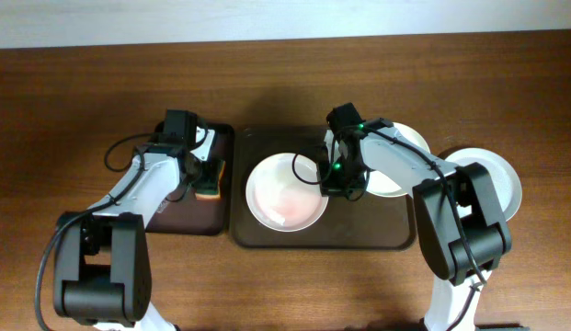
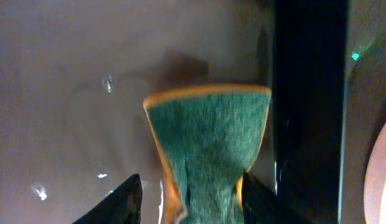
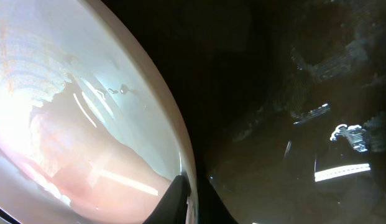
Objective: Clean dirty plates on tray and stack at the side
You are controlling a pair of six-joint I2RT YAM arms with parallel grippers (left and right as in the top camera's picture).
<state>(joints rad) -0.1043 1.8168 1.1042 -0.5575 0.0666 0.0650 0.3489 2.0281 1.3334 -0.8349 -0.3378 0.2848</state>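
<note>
Item 1, tray (image 1: 244, 234): large, dark brown, at table centre, its long axis running left to right.

Item 2, smeared plate (image 1: 283, 193): white, lying in the tray's left half, with a pink film across its middle that has not been wiped off.

Item 3, second plate (image 1: 406, 140): in the tray's right half, largely hidden under the right arm.

Item 4, third plate (image 1: 498, 175): on the table just right of the tray.

Item 5, right gripper (image 1: 342, 182): at the smeared plate's right rim. The jaws appear pinched on that rim, though the wrist view is tight.

Item 6, left gripper (image 1: 208, 176): over the small tray (image 1: 188, 221), jaws open around the sponge (image 2: 208, 137), green face showing.

Relation: the smeared plate lies directly right of the sponge, across two tray rims. The left arm is the nearer one to wipe it while the right arm steadies the far edge.
</note>
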